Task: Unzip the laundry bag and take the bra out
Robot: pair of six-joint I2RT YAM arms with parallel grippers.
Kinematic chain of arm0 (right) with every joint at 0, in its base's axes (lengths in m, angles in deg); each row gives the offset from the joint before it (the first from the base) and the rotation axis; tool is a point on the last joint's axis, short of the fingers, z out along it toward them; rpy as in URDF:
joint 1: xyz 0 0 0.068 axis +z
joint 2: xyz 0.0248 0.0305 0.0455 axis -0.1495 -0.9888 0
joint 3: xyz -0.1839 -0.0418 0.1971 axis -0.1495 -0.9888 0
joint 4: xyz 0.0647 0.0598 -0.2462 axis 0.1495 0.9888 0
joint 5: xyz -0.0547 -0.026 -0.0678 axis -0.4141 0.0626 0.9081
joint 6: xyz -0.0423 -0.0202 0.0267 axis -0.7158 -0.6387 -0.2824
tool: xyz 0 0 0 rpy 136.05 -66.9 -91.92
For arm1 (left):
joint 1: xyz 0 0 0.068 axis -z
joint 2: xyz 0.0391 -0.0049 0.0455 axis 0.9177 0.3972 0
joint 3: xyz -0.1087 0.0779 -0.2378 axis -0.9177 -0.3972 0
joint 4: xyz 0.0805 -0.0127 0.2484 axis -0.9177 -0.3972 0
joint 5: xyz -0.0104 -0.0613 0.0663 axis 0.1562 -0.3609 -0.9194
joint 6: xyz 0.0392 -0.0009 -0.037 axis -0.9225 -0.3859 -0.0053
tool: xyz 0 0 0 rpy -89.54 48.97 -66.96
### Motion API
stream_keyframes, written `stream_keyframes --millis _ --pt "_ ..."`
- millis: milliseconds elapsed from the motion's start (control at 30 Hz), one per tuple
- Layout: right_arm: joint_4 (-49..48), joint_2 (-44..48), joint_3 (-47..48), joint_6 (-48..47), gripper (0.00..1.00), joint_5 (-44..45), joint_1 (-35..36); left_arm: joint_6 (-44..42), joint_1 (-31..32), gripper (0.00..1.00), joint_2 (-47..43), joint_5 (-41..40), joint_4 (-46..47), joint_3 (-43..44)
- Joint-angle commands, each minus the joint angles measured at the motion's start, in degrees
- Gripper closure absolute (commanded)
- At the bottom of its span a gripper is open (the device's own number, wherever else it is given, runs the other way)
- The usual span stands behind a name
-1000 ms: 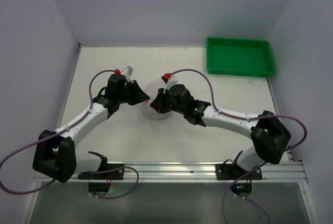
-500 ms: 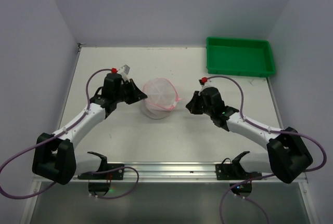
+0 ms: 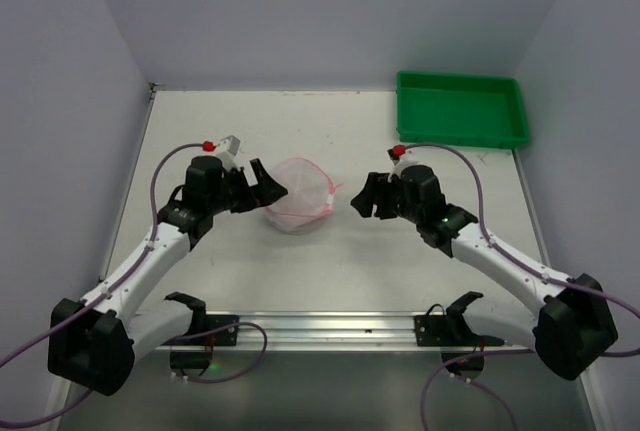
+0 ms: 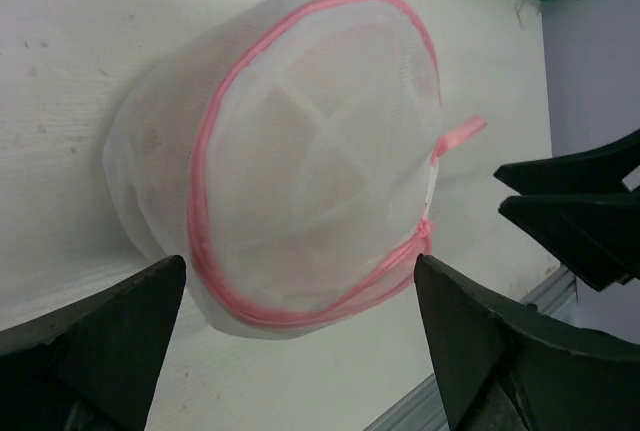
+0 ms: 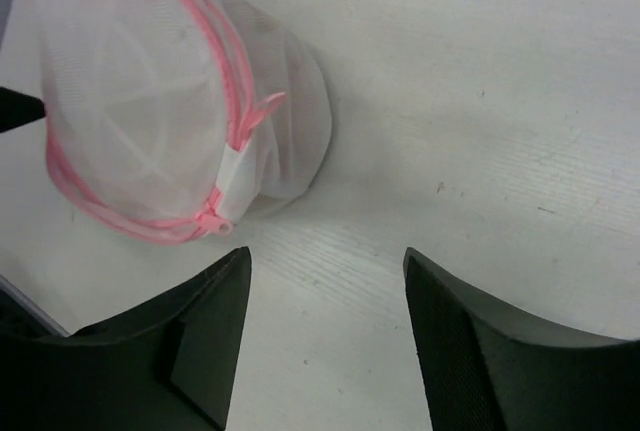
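The laundry bag [image 3: 298,196] lies on the table between both arms, a round white mesh pouch with pink zipper trim [image 4: 205,201]. It rests tilted, one round face toward my left gripper. Its zipper slider [image 5: 215,219] and a pink tab [image 5: 262,109] face the right gripper. The bra is not plainly seen; only a faint pale pink mass shows through the mesh [image 4: 300,151]. My left gripper [image 3: 268,187] is open, its jaws spread wide just short of the bag [image 4: 298,273]. My right gripper [image 3: 362,199] is open and empty, a short way right of the bag [image 5: 325,256].
A green tray [image 3: 460,109] stands at the back right corner. Purple walls close in the table on three sides. A metal rail [image 3: 330,326] runs along the near edge by the arm bases.
Both grippers have opened and let go of the bag. The right arm has drawn back to the right, the left slightly back. The bag now lies free between them.
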Motion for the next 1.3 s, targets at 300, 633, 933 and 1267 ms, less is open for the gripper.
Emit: stream_keyframes --millis 300,633,933,1267 --pt "2.53 14.48 0.30 -3.39 0.15 -3.50 0.27 -19.61 -0.09 0.00 10.84 -5.43 -9.44 23.00" --pt "1.31 15.98 -2.60 -4.01 0.12 -4.12 0.27 -19.18 0.70 0.22 22.63 5.92 -7.51 26.80" --pt "-0.54 14.93 -3.48 -3.48 0.11 -5.08 0.36 -20.14 1.58 0.61 19.13 4.95 -7.42 25.91" --pt "-1.33 13.79 -3.74 -3.04 0.11 -6.40 0.36 -21.03 1.93 0.87 16.49 7.15 -7.68 26.00"
